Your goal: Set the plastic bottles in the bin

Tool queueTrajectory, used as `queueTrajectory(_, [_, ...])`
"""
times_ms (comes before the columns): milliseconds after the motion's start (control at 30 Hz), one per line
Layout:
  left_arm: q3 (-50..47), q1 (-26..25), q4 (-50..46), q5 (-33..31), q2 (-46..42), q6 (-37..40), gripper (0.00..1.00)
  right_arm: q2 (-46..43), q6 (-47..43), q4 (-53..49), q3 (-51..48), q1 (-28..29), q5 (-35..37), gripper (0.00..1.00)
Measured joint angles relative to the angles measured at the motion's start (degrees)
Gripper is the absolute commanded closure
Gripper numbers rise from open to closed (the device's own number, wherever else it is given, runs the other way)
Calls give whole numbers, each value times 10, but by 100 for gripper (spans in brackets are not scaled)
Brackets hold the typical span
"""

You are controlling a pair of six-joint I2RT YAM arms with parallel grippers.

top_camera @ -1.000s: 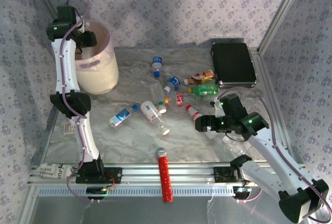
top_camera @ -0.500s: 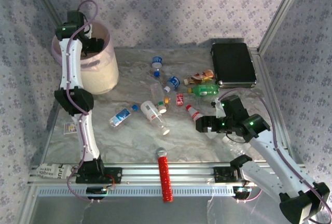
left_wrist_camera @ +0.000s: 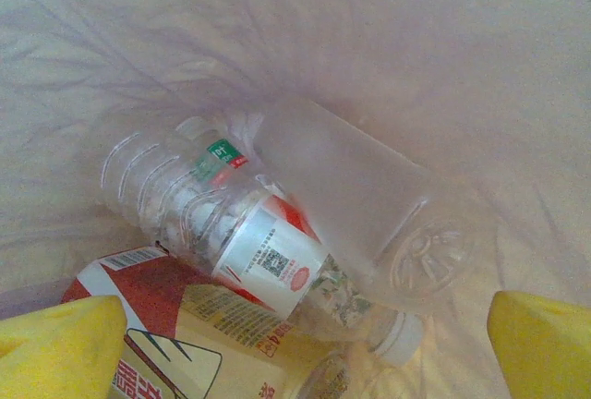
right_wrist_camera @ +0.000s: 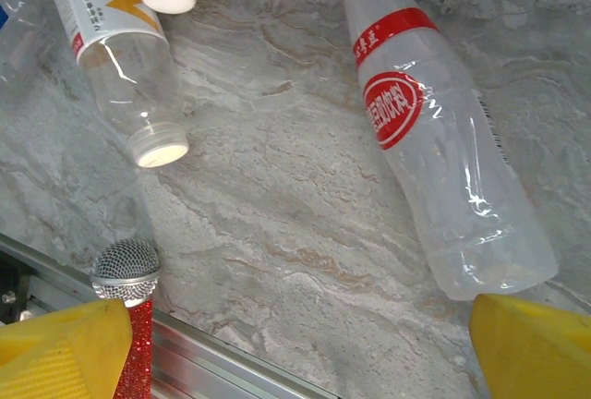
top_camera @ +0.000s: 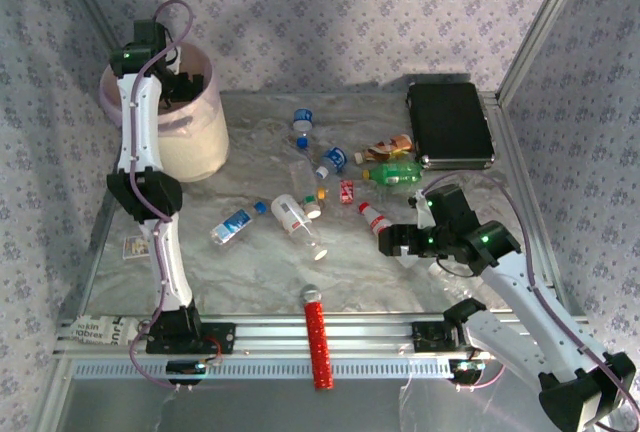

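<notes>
My left gripper (top_camera: 184,85) hangs open over the mouth of the pale pink bin (top_camera: 190,142) at the back left. In the left wrist view its yellow fingertips (left_wrist_camera: 57,345) stand wide apart above things lying inside the bin: a frosted clear bottle (left_wrist_camera: 369,205), a ribbed clear one (left_wrist_camera: 171,187) and a yellow-and-red drink carton (left_wrist_camera: 185,325). Several plastic bottles lie loose on the table, among them a red-capped one (top_camera: 374,217) (right_wrist_camera: 434,159), a green one (top_camera: 392,173) and a white-labelled one (top_camera: 293,218) (right_wrist_camera: 111,39). My right gripper (top_camera: 386,243) (right_wrist_camera: 295,353) is open, well above the table, over the red-capped bottle.
A flat black case (top_camera: 449,124) lies at the back right. A red ribbed cylinder with a grey mesh tip (top_camera: 317,337) (right_wrist_camera: 129,279) rests across the aluminium rail at the near edge. Patterned walls close in the table on three sides.
My left gripper has opened and moved further over the bin. The right arm has shifted only slightly over the red-capped bottle.
</notes>
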Motion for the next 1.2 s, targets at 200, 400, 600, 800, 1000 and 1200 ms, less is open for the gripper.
queueTrajectory(200, [0, -1, -2, -9, -42, 0, 0, 0, -7, -12, -1, 0, 36, 3])
queueTrajectory(400, [0, -36, -2, -22, -129, 5, 0, 20, -14, -15, -2, 0, 111, 3])
queueTrajectory(600, [0, -75, -3, -32, -193, 11, 0, 66, -15, -11, -2, 0, 142, 3])
queueTrajectory(800, [-11, -113, -23, -36, -230, 10, 0, 133, -22, 31, -16, 11, 141, 2])
queueTrajectory(1000, [-115, -202, -24, -50, -302, 7, 0, 179, -24, 75, -33, 11, 140, 2])
queueTrajectory(1200, [-408, -226, 90, -15, -471, -30, 0, 227, -30, 106, -33, 12, 139, 3])
